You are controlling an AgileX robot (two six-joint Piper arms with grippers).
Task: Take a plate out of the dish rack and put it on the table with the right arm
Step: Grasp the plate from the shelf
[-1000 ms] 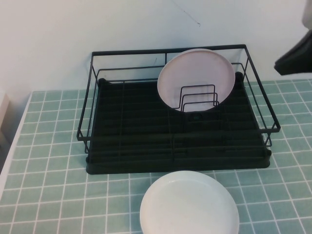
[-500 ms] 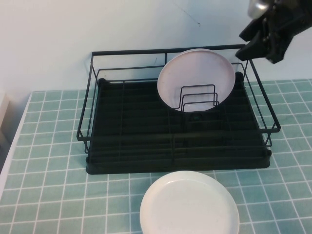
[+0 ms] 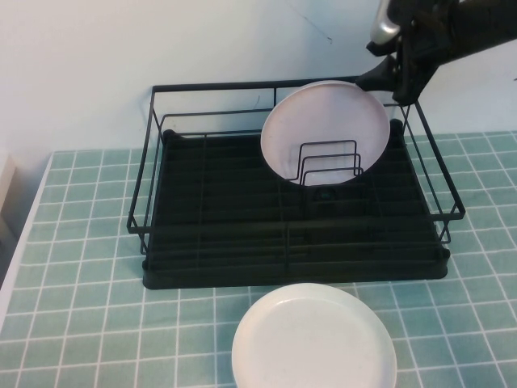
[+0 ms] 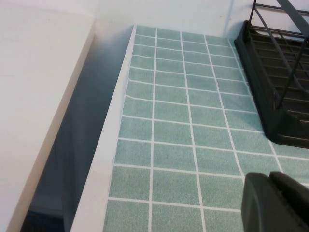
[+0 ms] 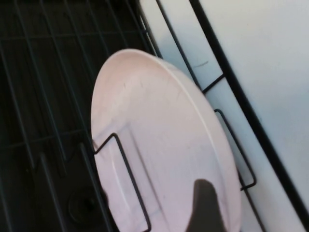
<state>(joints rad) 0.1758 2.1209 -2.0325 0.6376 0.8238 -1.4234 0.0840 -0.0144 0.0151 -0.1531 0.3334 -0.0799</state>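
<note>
Jaws on the right gripper [image 3: 388, 77], spread unclear, have swung in from the far right to the upper rim of the plate [image 3: 325, 133] standing in the dish rack [image 3: 242, 234]; grasp seems imminent; left gripper [image 4: 277, 203], likewise unclear, hangs over the bench [image 4: 183, 116].

no readable text, labels, brands or numbers anywhere

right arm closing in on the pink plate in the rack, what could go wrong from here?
1. The round pale pink plate stands behind the upright wire dividers of the black wire dish rack; a slanted lift might snag them.
2. The right gripper hangs near the rack's top rail and could clip it.
3. The white plate lies on the teal tiled table beside the rack, narrowing the set-down space.

The left gripper sits low over the table.
</note>
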